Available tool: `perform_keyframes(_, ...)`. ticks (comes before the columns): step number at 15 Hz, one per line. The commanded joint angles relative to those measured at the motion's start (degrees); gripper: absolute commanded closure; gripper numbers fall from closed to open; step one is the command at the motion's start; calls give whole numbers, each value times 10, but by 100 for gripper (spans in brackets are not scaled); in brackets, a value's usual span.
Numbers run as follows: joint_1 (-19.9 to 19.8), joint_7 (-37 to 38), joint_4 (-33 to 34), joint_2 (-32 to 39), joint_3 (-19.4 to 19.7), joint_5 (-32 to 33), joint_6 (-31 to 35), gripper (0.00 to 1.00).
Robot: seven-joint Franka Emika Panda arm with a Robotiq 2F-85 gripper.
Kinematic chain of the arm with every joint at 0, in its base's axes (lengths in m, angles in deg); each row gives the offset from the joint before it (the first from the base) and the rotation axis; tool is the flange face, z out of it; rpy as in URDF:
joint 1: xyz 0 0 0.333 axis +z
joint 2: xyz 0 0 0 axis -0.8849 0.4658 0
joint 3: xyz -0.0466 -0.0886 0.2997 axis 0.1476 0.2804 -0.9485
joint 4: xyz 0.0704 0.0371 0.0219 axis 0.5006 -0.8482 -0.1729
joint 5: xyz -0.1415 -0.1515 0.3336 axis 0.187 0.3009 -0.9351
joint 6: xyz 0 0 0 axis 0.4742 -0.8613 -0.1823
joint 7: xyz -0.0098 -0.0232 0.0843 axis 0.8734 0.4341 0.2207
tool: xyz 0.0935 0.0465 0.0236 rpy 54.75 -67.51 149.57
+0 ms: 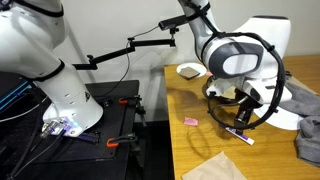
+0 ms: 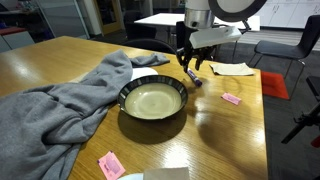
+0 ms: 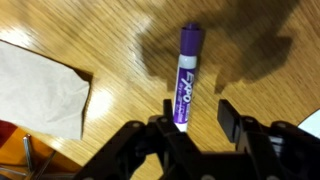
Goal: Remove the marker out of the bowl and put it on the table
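Note:
The purple marker lies flat on the wooden table, outside the bowl; it also shows in an exterior view. My gripper is open just above it, and the marker's near end sits close to one finger. In an exterior view the gripper hangs just behind the dark-rimmed bowl, whose pale yellowish inside is empty.
A grey cloth lies against the bowl's side. Pink sweetener packets lie on the table. A brown paper sheet lies near the marker. A white dish stands at the table's far end.

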Motion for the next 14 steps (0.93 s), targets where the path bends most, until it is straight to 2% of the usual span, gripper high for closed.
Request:
perform_keyframes(1,25,-17,-4,-20,21,-7,5,17)
perform_keyframes(3,34,-18,-12,-42,27,-4,-1,2)
perform_keyframes(4,41,-15,-20,-57,32,0,-3,1)
perform_keyframes(9,65,-9,-50,-141,50,28,-16,0)
perform_keyframes(14,59,-8,-82,-236,36,70,-64,0)
